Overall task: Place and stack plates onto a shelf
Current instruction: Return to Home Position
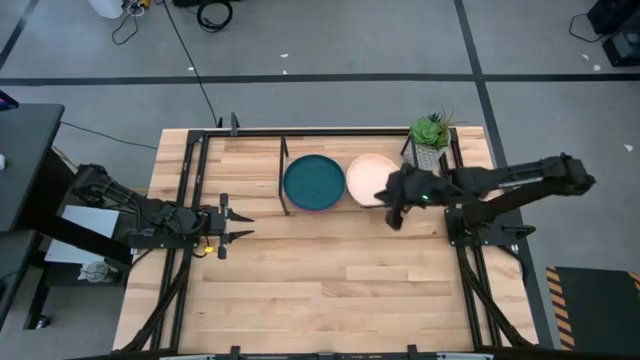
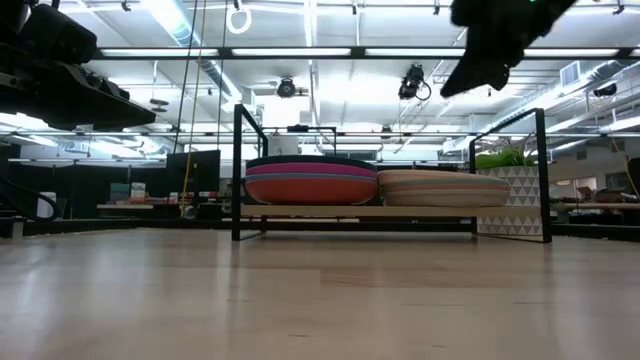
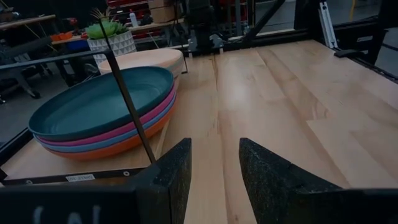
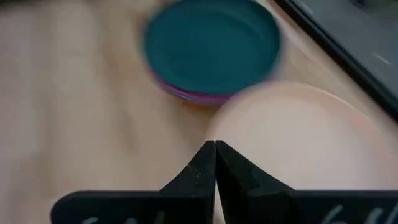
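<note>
High view: the shelf (image 1: 283, 178) sits in the upper middle of the frame on the wooden table (image 1: 330, 290). It carries two stacks side by side, a dark teal plate (image 1: 315, 182) topping the left one and a peach plate (image 1: 366, 176) topping the right. The shelf looks only wide enough for two plates abreast, which would explain the nesting. The right gripper (image 1: 394, 212) hangs over the peach plate's lower right rim. The left gripper (image 1: 236, 226) waits at centre left, well apart from the shelf, its fingers spread with nothing between them. The right wrist view settles what the overhead shot cannot: that arm's fingers are pressed tip to tip, gripping nothing, above the peach plate. The plate therefore appears to be released, and the arm seems to have only its withdrawal left. The low view supplies the depth the overhead hides. A pink plate (image 2: 312, 169) and an orange plate (image 2: 312, 190) lie beneath the teal, and pale and grey layers lie under the peach, though the count in that right stack is hard to make out. Both stacks rest flat on the shelf board, with the right gripper high at upper right, clear of them. A potted plant (image 1: 430, 133) stands just beyond the shelf's right end.
</note>
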